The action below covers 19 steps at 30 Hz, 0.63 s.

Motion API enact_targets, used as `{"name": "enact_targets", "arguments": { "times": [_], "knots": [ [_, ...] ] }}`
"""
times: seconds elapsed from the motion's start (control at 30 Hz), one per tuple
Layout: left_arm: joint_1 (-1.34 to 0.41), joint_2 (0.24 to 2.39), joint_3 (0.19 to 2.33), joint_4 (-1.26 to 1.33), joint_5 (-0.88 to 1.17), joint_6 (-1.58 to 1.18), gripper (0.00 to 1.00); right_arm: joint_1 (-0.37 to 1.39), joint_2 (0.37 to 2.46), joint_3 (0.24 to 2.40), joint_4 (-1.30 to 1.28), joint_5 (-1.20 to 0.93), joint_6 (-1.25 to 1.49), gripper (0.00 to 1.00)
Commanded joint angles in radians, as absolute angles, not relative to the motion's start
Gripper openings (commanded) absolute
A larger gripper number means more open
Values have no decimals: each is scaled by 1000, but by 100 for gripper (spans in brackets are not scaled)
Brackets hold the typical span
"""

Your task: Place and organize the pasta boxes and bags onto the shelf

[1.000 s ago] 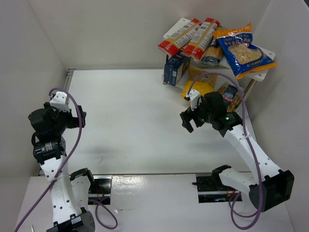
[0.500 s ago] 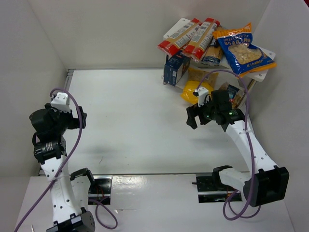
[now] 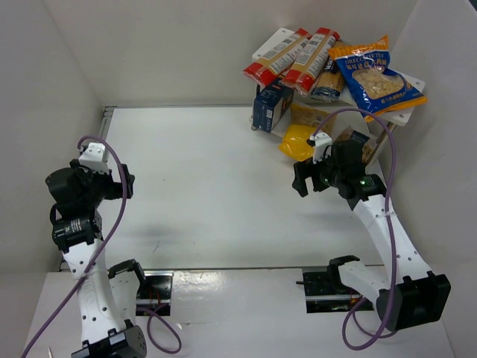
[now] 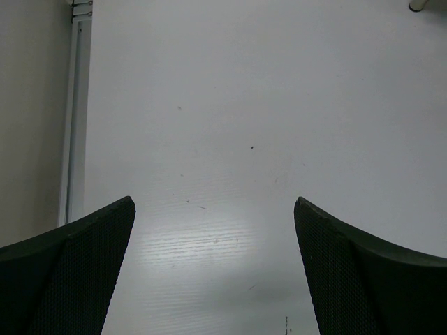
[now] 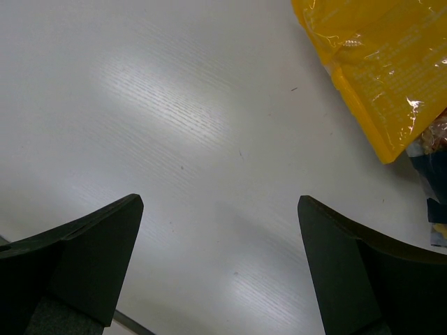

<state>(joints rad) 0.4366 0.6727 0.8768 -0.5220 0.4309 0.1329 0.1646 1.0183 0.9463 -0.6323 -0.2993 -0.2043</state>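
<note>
The shelf (image 3: 270, 45) stands at the far right corner. Two red-and-cream boxes (image 3: 298, 56) lie side by side on its top board, with the blue-and-orange bag (image 3: 373, 74) to their right and a small clear bag (image 3: 328, 83) between them. The dark blue box (image 3: 270, 106) stands at the shelf's left end, lower down. The yellow bag (image 3: 299, 138) lies low under the top board and also shows in the right wrist view (image 5: 377, 63). My right gripper (image 3: 299, 179) (image 5: 220, 202) is open and empty over bare table, just in front of the yellow bag. My left gripper (image 3: 127, 183) (image 4: 214, 202) is open and empty at the left.
Another pack (image 3: 358, 148), dark with pasta showing, sits under the shelf behind my right wrist, partly hidden. White walls close in the table on the left, back and right. A shelf leg (image 4: 419, 5) shows at the top right of the left wrist view.
My right gripper has moved right and a little back, closer to the yellow bag and the shelf. The left arm has hardly moved. The packs have not moved.
</note>
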Motion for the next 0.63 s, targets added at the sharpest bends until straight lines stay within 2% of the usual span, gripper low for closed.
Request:
{"name": "enact_targets", "arguments": {
  "times": [0.0, 0.6],
  "knots": [
    [443, 676, 876, -509, 460, 150, 100, 160, 1005, 939, -589, -290, -190, 100],
    [443, 676, 876, -509, 469, 150, 100, 160, 986, 939, -589, -310, -218, 100]
  ]
}}
